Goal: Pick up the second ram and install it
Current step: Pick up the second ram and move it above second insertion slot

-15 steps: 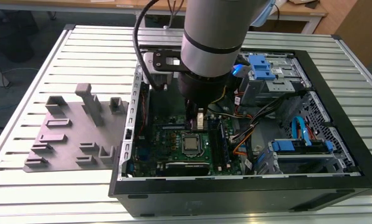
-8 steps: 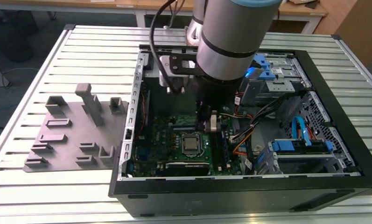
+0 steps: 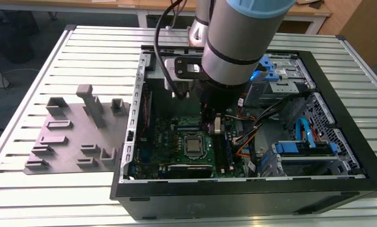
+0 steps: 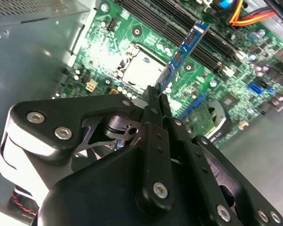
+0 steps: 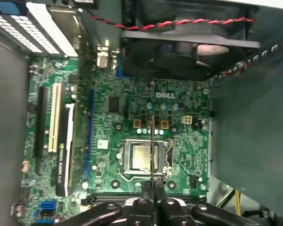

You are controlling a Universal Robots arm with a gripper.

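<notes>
You see the second ram (image 4: 181,54), a long, thin blue-green stick with a row of small dark chips, pinched at one end by your gripper (image 4: 156,96) and held on edge, tilted, just above the motherboard (image 4: 108,47).

The computer case (image 3: 239,191) lies open on top, so the green board (image 3: 169,137) can be reached from above. The tool (image 4: 155,96), clamped on the memory stick (image 4: 184,49), hangs over the board just beside the processor (image 5: 141,156). A black fan (image 5: 179,52) stands at one end of the board. On the exterior view's right, loose cables (image 3: 254,132) and a drive cage (image 3: 302,147) crowd the case. On the tabletop (image 3: 81,42), a grey plate with tall posts (image 3: 90,106) stands just beside the case wall.
</notes>
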